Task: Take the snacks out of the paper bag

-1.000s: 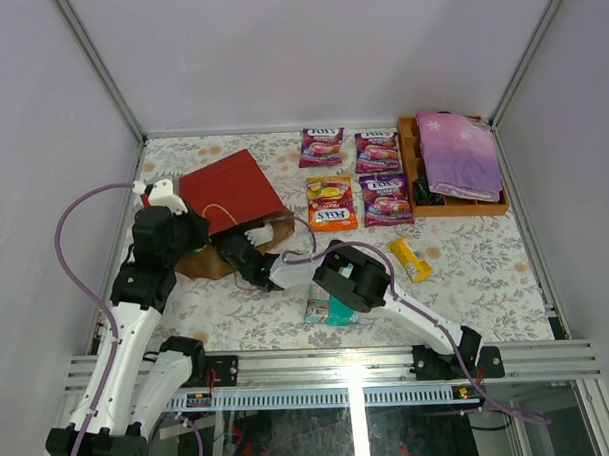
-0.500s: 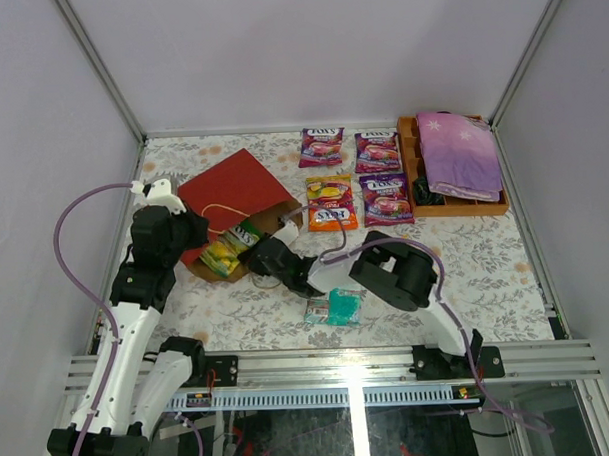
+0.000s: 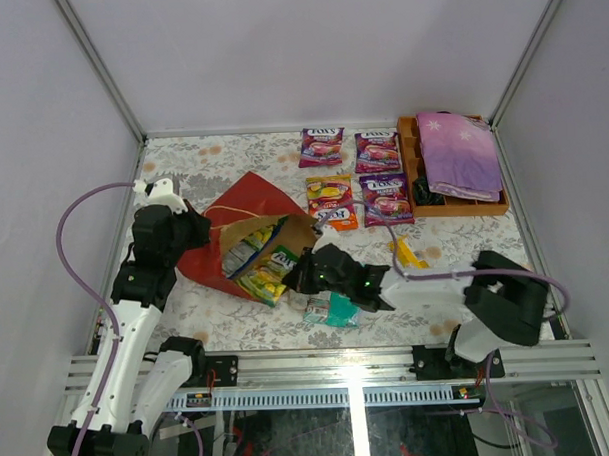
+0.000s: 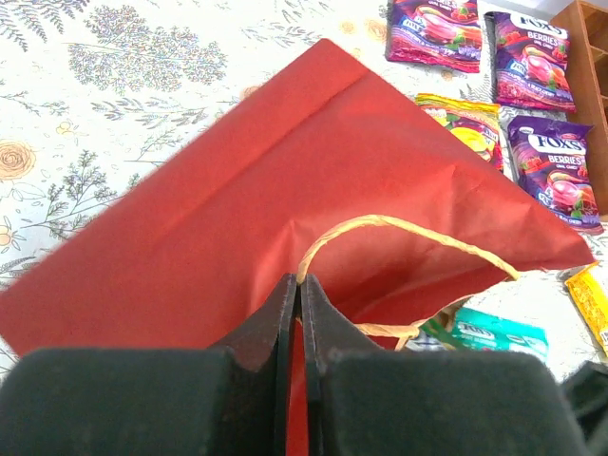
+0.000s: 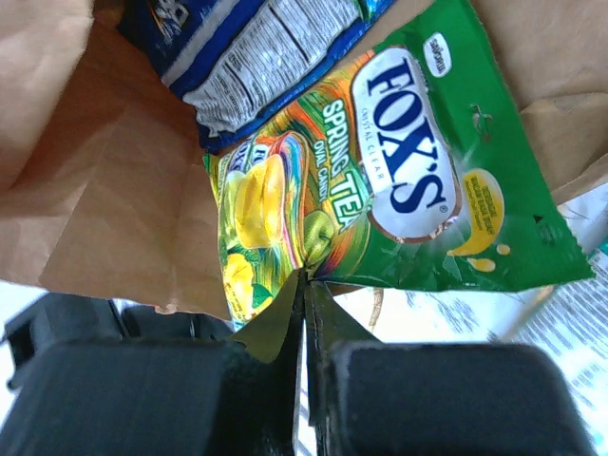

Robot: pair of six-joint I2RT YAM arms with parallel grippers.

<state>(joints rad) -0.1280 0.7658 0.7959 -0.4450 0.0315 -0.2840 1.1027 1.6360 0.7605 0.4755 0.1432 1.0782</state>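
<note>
1. The right tool (image 5: 304,275) is closed tight on the green pouch (image 5: 389,190), with the lower edge of the foil pinched between its two fingers.
2. The pouch lies at the mouth of the paper bag (image 5: 104,190). Part of it rests on the bag's brown inner side and part hangs past the edge.
3. A blue packet (image 5: 256,57) touches the pouch's upper end and sits deeper in the bag, back panel up.
4. The left tool (image 4: 298,285) is also closed, clamped on the cord handle at its bend, over the bag's red wall. The handle loops away over the red paper.
5. From above, the bag lies on its side at the left-centre of the worktop (image 3: 486,272), its mouth open toward the right arm. The left tool is at its left edge and the right tool is at the mouth.
6. A teal pack (image 3: 332,309) lies flat on the worktop just beside the right tool, on the side nearer the arm bases.
7. A yellow bar (image 3: 408,254) lies to the right of that, partly crossed by the right arm's cable.
8. Three purple pouches (image 3: 376,150) and an orange pouch (image 3: 331,202) lie flat in two rows at the far side, between the bag and the tray (image 3: 464,209). The orange one is nearest the bag, but they do not touch.
9. The tray sits in the far right corner with a folded cloth (image 3: 460,153) on it.
</note>
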